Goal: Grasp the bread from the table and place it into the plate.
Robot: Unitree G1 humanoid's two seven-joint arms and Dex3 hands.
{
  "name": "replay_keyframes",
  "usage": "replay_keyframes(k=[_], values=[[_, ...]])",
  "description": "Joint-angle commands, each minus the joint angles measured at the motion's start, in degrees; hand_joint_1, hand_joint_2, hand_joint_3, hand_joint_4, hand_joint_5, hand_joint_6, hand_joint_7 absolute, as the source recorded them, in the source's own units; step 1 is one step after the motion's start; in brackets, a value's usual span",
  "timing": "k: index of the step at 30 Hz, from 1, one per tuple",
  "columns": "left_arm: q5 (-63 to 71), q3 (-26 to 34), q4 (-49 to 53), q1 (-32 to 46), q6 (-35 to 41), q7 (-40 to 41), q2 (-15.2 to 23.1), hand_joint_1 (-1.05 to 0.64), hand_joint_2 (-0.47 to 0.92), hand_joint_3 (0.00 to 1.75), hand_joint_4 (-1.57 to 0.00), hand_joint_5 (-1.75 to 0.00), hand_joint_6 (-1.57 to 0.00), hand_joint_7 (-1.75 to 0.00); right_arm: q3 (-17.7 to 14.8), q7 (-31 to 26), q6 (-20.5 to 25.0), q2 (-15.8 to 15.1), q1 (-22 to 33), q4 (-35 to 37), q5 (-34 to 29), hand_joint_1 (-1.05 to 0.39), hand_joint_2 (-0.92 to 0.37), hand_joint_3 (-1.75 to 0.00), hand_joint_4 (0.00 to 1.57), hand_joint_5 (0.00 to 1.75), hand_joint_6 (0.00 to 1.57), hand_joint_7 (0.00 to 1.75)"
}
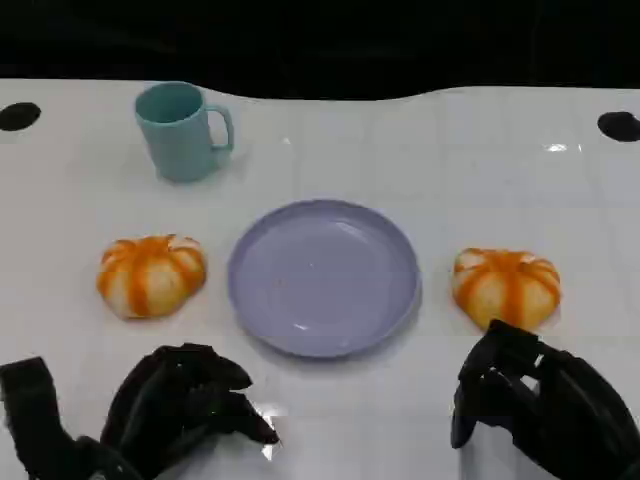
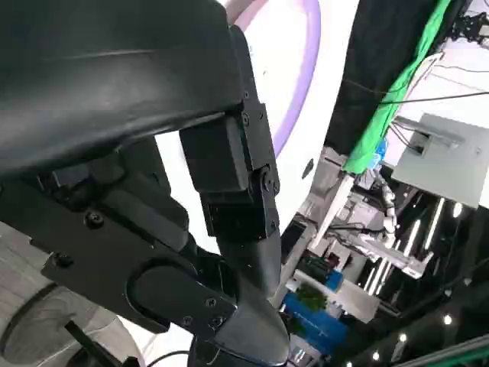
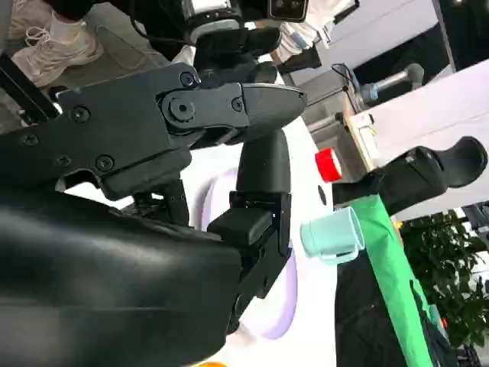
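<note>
Two round orange-striped bread buns lie on the white table, the left bread [image 1: 151,274] and the right bread [image 1: 506,287], one on either side of a lavender plate [image 1: 320,280] with nothing on it. My left hand [image 1: 185,405] hovers near the table's front edge, below the left bread and apart from it, holding nothing. My right hand [image 1: 530,400] sits just in front of the right bread with its fingers loosely bent and nothing in them. The plate's rim [image 2: 306,69] shows past my left hand's fingers [image 2: 244,199]. The plate's edge [image 3: 286,306] also shows beyond my right hand's fingers [image 3: 260,222].
A teal mug [image 1: 185,130] stands at the back left, also in the right wrist view as the mug [image 3: 332,233]. Black round marks [image 1: 618,125] sit at the table's far corners. The table's far edge meets a dark backdrop.
</note>
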Motion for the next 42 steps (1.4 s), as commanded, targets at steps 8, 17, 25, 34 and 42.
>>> replay_keyframes(k=[8, 17, 25, 34, 42], values=[[0.37, 0.25, 1.53, -0.95, -1.76, -0.47, 1.02, -1.02, 0.75, 0.00, -1.57, -0.30, -1.57, -0.08, -0.51, 0.37, -0.25, -0.37, -0.29, 0.30, 0.20, -0.55, -0.92, -0.29, 0.52, 1.75, 0.49, 1.46], [0.29, 0.33, 1.73, -1.18, -1.42, -0.55, 1.11, -1.02, 0.75, 0.00, -1.57, -0.30, -1.57, -0.09, -0.57, 0.65, -0.44, -0.51, -0.71, 0.79, 0.09, -0.56, -0.92, -0.30, 0.52, 1.75, 0.50, 1.43], [0.27, 0.32, 1.70, -1.24, -1.23, -0.12, 0.80, -1.02, 0.75, 0.00, -1.57, -0.30, -1.57, -0.08, -0.54, 0.26, -2.20, -0.55, -0.80, 0.64, -1.24, -0.57, -0.92, -0.26, 0.52, 1.75, 0.51, 1.42], [0.15, 0.24, 1.20, -1.03, -0.63, 0.05, 0.70, -1.02, 0.75, 0.00, -1.57, -0.32, -1.57, -0.10, -0.74, 0.60, -14.92, -1.31, -3.17, 0.96, -6.97, -0.50, -0.92, -0.25, 0.43, 1.51, 0.55, 0.90], [0.51, 0.18, 1.58, -1.26, -1.38, 0.27, 0.48, -1.02, 0.75, 0.00, -1.57, -0.31, -1.57, -0.09, -1.43, -3.49, -27.35, -8.90, -6.85, -0.78, -21.33, -0.50, -0.92, -0.20, 0.55, 0.98, 0.59, 0.22]])
